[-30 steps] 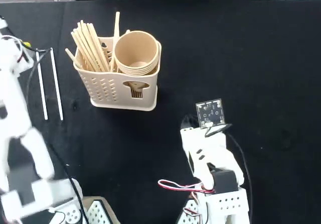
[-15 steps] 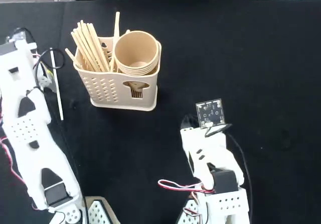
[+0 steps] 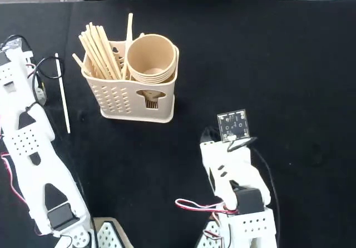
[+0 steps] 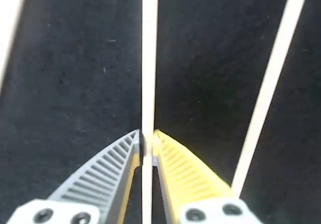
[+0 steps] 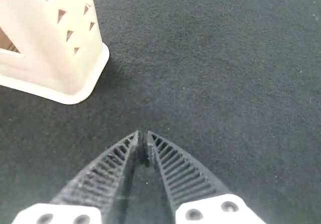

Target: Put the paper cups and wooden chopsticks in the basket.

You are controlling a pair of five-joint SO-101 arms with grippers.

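Your left gripper (image 4: 146, 141) is clamped on a chopstick (image 4: 149, 58) that runs lengthwise between its jaws. In the high view the basket (image 3: 133, 95) lies to the right of that arm. Your right gripper (image 5: 142, 138) is closed on nothing.

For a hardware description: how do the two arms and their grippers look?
Both arms are white: the left arm and the right arm, which carries a dark square board and red-and-white wires. The left gripper has one grey and one yellow ribbed finger; the right gripper has two black ones.
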